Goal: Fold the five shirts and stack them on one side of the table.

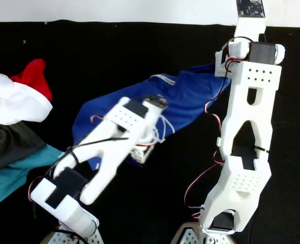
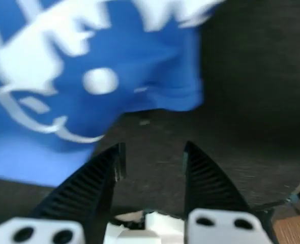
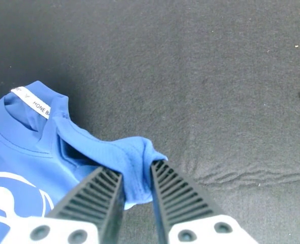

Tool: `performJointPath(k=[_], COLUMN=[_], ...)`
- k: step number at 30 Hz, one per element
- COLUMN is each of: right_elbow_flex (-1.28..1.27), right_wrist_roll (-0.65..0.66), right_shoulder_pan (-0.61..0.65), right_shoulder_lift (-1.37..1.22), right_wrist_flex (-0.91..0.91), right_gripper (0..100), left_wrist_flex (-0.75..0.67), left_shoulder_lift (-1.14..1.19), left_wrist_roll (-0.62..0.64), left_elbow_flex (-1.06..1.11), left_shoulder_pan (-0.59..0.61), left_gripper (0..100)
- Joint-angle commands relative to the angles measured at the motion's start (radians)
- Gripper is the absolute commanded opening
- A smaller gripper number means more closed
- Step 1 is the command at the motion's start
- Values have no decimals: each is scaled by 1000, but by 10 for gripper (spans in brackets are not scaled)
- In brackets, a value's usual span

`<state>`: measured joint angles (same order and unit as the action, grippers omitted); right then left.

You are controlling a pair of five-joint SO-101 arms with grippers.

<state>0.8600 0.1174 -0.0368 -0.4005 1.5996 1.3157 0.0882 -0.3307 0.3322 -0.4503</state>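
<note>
Ribbed right gripper point(image 3: 137, 172), pinched crumpled blue shirt point(image 3: 33, 152)

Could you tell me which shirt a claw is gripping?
The blue shirt: the right claw pinches its edge near the collar, while the red shirt, white shirt, dark grey shirt and teal shirt lie heaped apart, untouched.

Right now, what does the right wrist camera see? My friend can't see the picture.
The right tool pinches a fold of the blue shirt near its collar. The rest of the shirt lies on a black table.
</note>
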Motion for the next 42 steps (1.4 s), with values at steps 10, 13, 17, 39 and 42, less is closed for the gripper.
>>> performJointPath(k=[10, 13, 17, 39, 42], right_elbow_flex=[4, 4, 4, 10, 10], right_wrist_roll=[-5, -5, -5, -5, -5], right_shoulder_pan=[-12, -12, -12, -12, -12], right_shoulder_lift=[7, 7, 7, 13, 13], right_wrist_flex=[-16, -16, -16, -12, -16], right_gripper=[5, 5, 5, 5, 5], left_wrist_flex=[-365, -388, -382, -219, -121], left_shoulder_lift=[56, 88, 85, -119, -186], left_wrist_roll=[160, 160, 161, 181, 181], left_elbow_flex=[-15, -16, -33, -110, -107], left_shoulder_pan=[111, 166, 180, 200, 114], left_gripper=[191, 189, 189, 189, 189])
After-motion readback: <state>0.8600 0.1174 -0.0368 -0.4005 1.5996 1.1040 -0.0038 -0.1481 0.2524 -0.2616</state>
